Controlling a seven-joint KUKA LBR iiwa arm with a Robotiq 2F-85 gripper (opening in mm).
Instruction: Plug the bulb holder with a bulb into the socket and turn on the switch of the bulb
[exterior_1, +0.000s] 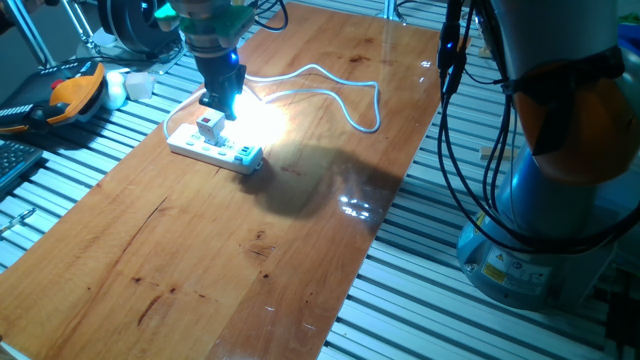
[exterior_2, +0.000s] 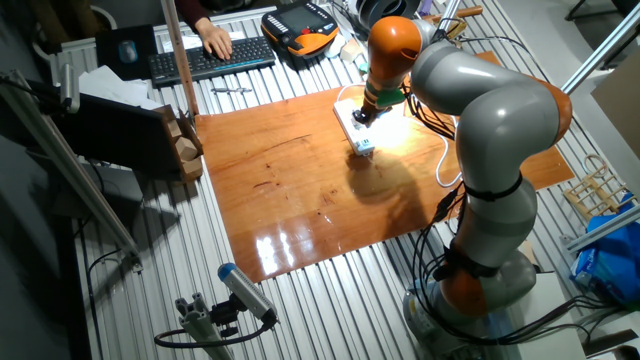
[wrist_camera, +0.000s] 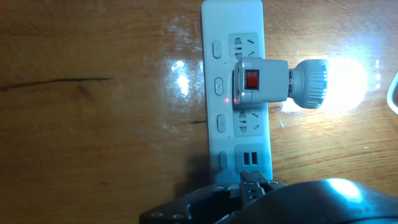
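White bulb holder (wrist_camera: 260, 81) sits plugged into the socket (wrist_camera: 235, 93), bulb (wrist_camera: 342, 85) glowing. Hand (exterior_1: 222, 98) hovers above; it's shut. Keyboard (exterior_2: 212, 57) lies upper left.

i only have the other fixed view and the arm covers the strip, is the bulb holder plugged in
observer: yes, the hand view shows the bulb holder seated in a middle outlet of the socket strip.
operator: bulb on
observer: the bulb glows bright, sticking out sideways past the strip's edge.
operator: fingers off it
observer: in one fixed view the gripper hangs just above the holder; it does not touch.
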